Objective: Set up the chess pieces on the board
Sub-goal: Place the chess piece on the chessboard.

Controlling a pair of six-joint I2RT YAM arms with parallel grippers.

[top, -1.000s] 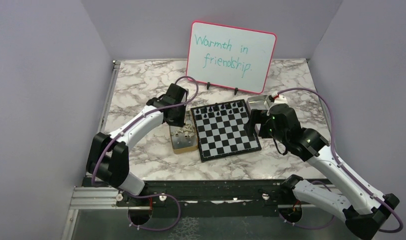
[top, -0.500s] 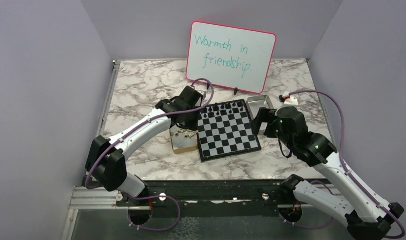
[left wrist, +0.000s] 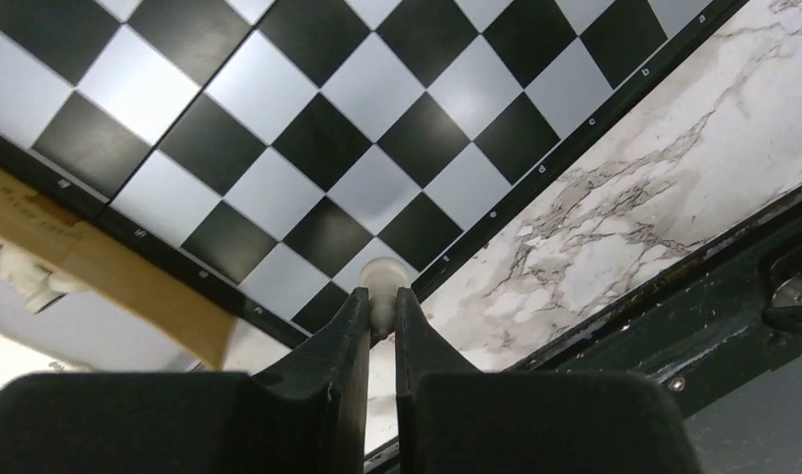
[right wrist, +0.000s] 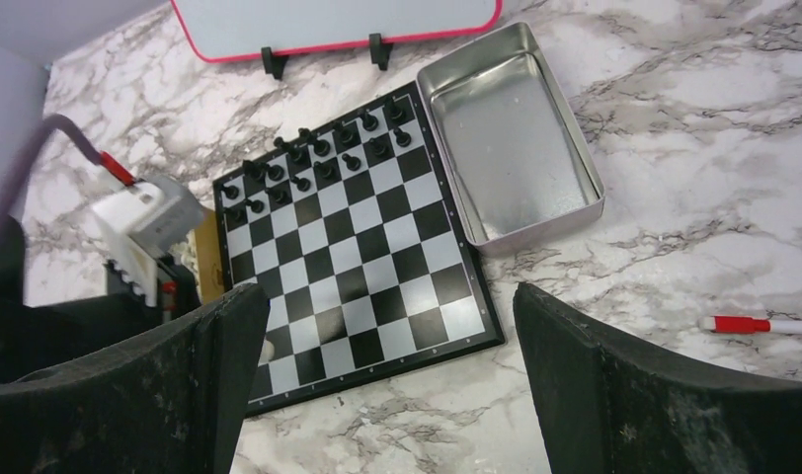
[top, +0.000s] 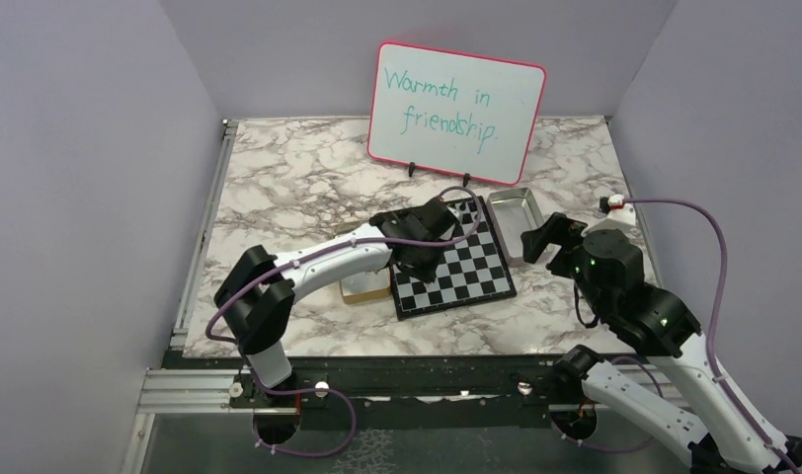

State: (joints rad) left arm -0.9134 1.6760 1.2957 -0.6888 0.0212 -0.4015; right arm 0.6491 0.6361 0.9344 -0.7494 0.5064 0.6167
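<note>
Tabletop (top: pixel 279 168) marbled beneath board (top: pixel 476 269), lilac walls (top: pixel 81 148)

A robot test cell in a laboratory is shown. A marble-patterned tabletop (top: pixel 279 168) is enclosed at the left, back and right of the frame by plain lavender walls (top: pixel 81 197). Along the bottom edge an aluminium rail (top: pixel 180 390) and a black base bar (top: pixel 427 380) are seen. The left arm (top: pixel 318 262) and right arm (top: pixel 664 336) are mounted there, trailed by purple cables (top: pixel 718 257). A pink-framed whiteboard (top: pixel 456 99) with handwritten words is propped at upper centre.
</note>
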